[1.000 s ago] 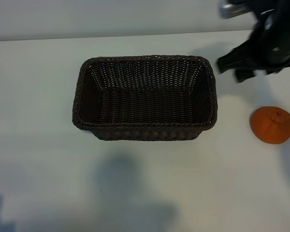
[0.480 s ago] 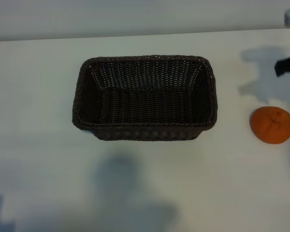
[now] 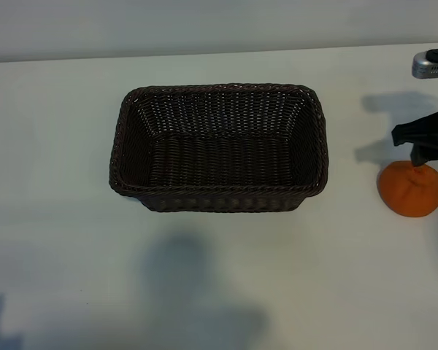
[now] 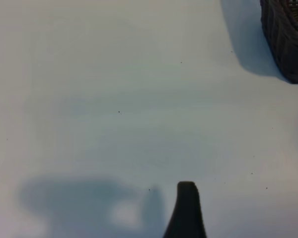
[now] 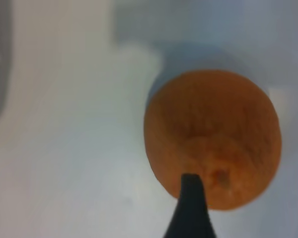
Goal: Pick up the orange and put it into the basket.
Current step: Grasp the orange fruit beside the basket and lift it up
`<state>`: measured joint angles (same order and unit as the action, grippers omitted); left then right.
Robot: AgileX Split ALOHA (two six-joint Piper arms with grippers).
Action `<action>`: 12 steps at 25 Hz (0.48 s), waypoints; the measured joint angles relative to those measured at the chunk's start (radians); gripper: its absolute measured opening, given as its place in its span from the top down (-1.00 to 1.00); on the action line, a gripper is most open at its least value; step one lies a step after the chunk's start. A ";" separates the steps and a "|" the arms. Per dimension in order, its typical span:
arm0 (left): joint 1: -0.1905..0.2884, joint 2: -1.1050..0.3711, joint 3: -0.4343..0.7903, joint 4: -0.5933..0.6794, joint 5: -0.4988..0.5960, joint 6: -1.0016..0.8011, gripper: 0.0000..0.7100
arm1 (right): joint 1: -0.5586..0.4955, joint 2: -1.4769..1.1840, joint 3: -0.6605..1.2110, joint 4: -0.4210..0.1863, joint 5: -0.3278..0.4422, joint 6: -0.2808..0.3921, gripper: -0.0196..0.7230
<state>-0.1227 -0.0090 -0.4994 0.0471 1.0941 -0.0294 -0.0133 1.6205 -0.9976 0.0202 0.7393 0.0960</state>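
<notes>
The orange [image 3: 411,191] sits on the white table [image 3: 58,146], well to the right of the basket [image 3: 219,148] and outside it; the right gripper [image 3: 423,142] hangs just over the fruit's far side, its jaws spread wide and holding nothing; in the right wrist view one dark fingertip [image 5: 189,208] overlaps the orange [image 5: 212,136] near its puckered end; the left gripper [image 4: 186,210] hovers over bare table beside the basket's corner [image 4: 287,37], also wide open and empty.
</notes>
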 joint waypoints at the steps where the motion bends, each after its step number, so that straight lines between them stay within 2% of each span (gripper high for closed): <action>1: 0.000 0.000 0.000 0.000 0.000 0.000 -0.67 | 0.000 0.000 0.005 0.000 -0.015 0.001 -0.53; 5: 0.000 0.000 0.000 0.000 0.000 0.000 -0.67 | 0.000 0.000 0.012 0.001 -0.042 0.008 -0.56; 12: 0.000 0.000 0.000 0.000 0.000 0.000 -0.67 | 0.000 0.042 0.012 0.003 -0.046 0.010 -0.56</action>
<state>-0.1227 -0.0090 -0.4994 0.0471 1.0941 -0.0294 -0.0133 1.6621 -0.9858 0.0230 0.6935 0.1059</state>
